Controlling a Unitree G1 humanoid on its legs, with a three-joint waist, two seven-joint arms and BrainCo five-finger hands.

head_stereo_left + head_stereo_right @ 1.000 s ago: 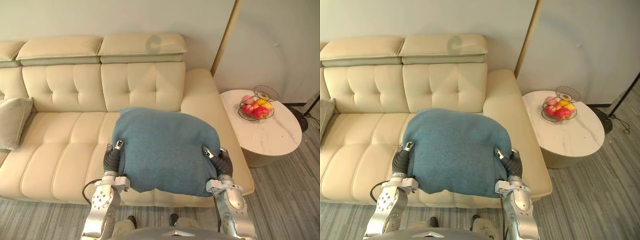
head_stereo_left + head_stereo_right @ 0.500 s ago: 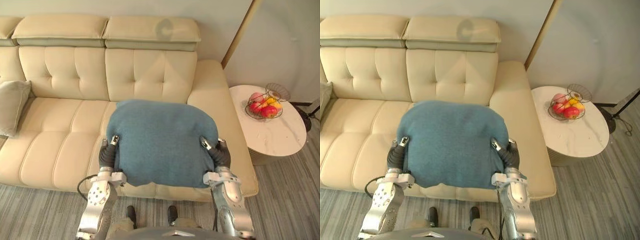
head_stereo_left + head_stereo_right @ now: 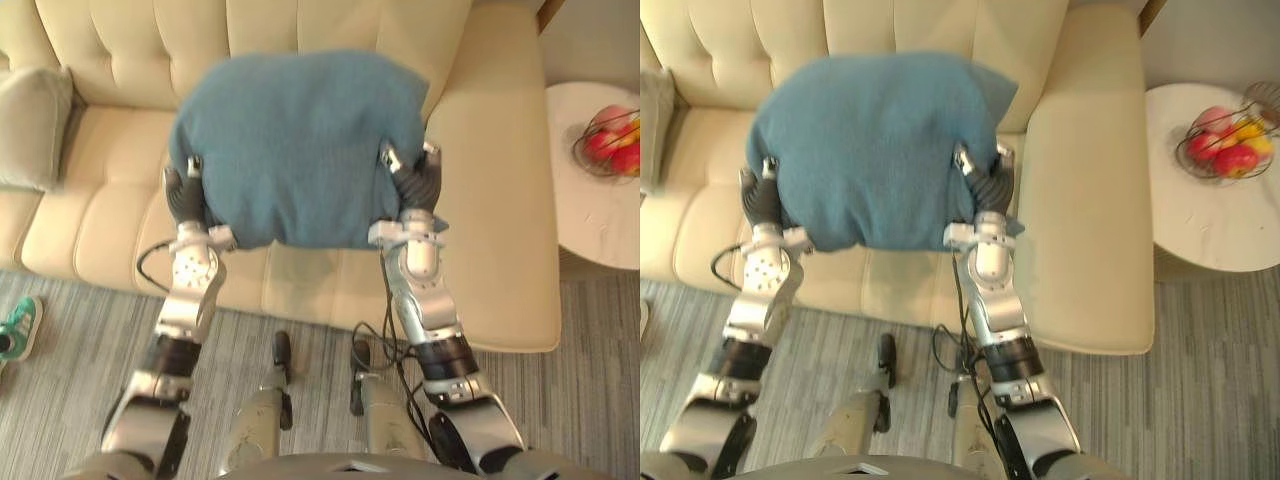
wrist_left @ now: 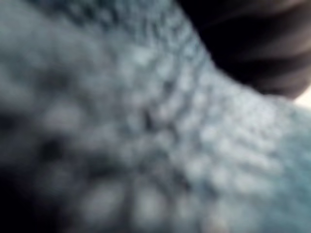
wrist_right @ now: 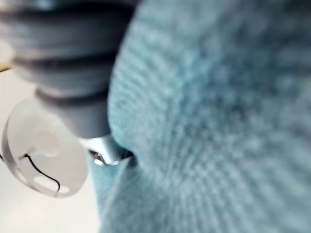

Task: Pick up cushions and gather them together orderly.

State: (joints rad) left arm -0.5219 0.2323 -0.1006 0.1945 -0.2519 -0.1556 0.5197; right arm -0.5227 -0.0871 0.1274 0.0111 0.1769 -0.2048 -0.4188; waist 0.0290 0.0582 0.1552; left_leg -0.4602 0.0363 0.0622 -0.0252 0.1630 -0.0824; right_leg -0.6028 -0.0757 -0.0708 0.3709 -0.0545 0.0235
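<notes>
Cushion point(image 3: 295, 140) over sofa point(image 3: 500, 200), side table point(image 3: 600, 230) right

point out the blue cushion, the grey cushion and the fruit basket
blue cushion point(image 3: 295, 140), left eye view, middle of its top face
grey cushion point(image 3: 35, 130), left eye view, middle of its face
fruit basket point(image 3: 1185, 155), right eye view, left part of its wire rim

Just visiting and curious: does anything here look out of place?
Nothing spilled or damaged. The blue cushion sits between the left hand and right hand above the sofa, apart from the grey cushion at the sofa's left end, so they aren't gathered yet. A green shoe on the floor looks stray.
</notes>
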